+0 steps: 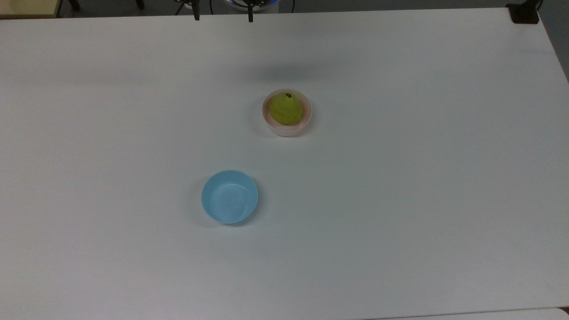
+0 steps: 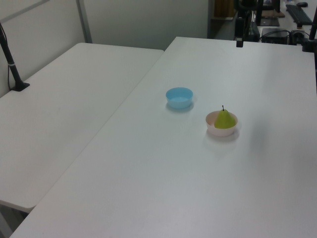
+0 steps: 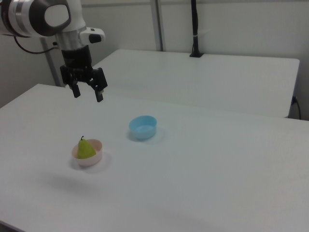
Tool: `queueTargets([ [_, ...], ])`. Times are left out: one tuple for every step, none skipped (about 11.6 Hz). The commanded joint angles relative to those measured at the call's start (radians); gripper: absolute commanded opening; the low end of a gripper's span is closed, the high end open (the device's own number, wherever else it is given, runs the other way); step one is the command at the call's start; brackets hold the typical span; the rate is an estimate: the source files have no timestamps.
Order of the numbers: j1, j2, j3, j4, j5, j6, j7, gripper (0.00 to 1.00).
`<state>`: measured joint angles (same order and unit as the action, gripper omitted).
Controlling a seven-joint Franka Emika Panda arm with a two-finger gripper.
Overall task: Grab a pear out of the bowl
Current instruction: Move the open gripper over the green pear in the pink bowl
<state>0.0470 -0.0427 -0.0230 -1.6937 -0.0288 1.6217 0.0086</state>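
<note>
The pear (image 1: pixel 286 109) sits in the pink bowl (image 1: pixel 275 126), stem up, and nothing touches it. A blue bowl (image 1: pixel 229 196) with nothing in it stands well apart on the white table (image 1: pixel 400 200). The gripper (image 3: pixel 87 92) hangs high above the table, off to one side of the pear, with its jaws apart. Picking up has not begun. I think the arm must next move over the pear, go down, and close around it.

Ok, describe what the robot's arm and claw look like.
The arm is glossy white with rounded segments, a grey ring band and dark joint caps. A black cable trails behind it. The wrist ends in a black block carrying the claw, which has two short black fingers.
</note>
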Motion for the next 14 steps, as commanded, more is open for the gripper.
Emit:
queueTargets([
  [0.013,0.0,-0.006,-0.004,0.003,-0.008,-0.013,1.0],
  [0.014,0.0,-0.006,-0.004,0.0,-0.006,-0.013,1.0],
  [0.014,0.001,-0.005,-0.004,-0.006,-0.005,-0.013,1.0],
  [0.014,0.0,-0.005,-0.004,-0.007,-0.005,-0.013,1.0],
  [0.014,0.0,-0.006,-0.004,-0.007,-0.005,-0.013,1.0],
  [0.014,0.0,-0.006,-0.004,-0.008,-0.003,-0.012,1.0],
  [0.014,0.0,-0.005,-0.006,-0.007,-0.003,-0.01,1.0],
  [0.016,0.0,-0.002,-0.01,-0.008,-0.003,-0.013,1.0],
  [0.025,0.0,0.006,-0.03,-0.007,0.007,-0.016,1.0],
  [0.051,0.0,0.008,-0.052,-0.007,0.038,-0.016,1.0],
  [0.068,-0.002,0.011,-0.069,-0.007,0.043,-0.016,1.0],
  [0.097,0.0,0.011,-0.082,-0.007,0.046,-0.016,1.0],
  [0.118,0.003,0.011,-0.096,-0.007,0.049,-0.019,1.0],
  [0.143,0.004,0.011,-0.119,-0.007,0.082,-0.027,1.0],
])
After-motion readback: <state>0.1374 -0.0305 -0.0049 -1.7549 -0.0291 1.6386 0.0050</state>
